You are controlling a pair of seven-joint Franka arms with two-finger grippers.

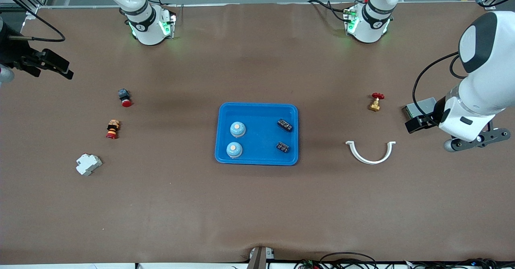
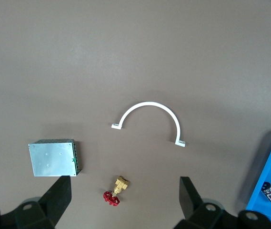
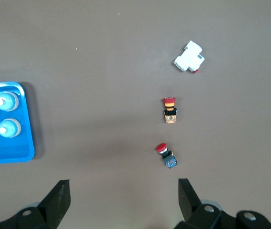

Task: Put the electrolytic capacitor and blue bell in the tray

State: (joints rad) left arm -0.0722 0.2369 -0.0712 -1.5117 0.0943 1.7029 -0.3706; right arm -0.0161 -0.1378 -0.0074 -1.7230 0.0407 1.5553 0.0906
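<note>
Already, the tray (image 1: 257, 110), a shallow bright-blue plastic rectangle with rounded corners and a raised rim, sat mid-worktop holding four things. Two domed blue bells (image 1: 237, 129) with pale tops lay at its side toward the right arm's end, one nearer the front camera than the other. Two small black blocky capacitors (image 1: 285, 125) lay at its side toward the left arm's end.

The left end effector (image 2: 125, 202) hung empty over the left arm's end of the worktop (image 1: 257, 204), its dark wedge-shaped fingers (image 2: 59, 195) spread wide apart. Under it lay a small brass valve (image 1: 375, 102) with a red handwheel. Near that, nearer the front camera, was a thin white plastic half-ring clamp (image 1: 370, 152) with small feet at its tips. A flat grey metal box (image 2: 54, 157) lay beside the valve, away from the tray.

The right end effector (image 3: 124, 200) hung empty over the right arm's end, fingers likewise wide apart. Just ahead of it in its wrist view lay a red-capped push button (image 1: 124, 97) with a dark body. Past that was a red, yellow and black button (image 1: 113, 129), then a white blocky breaker (image 1: 88, 164). The worktop was a matte brown sheet.
</note>
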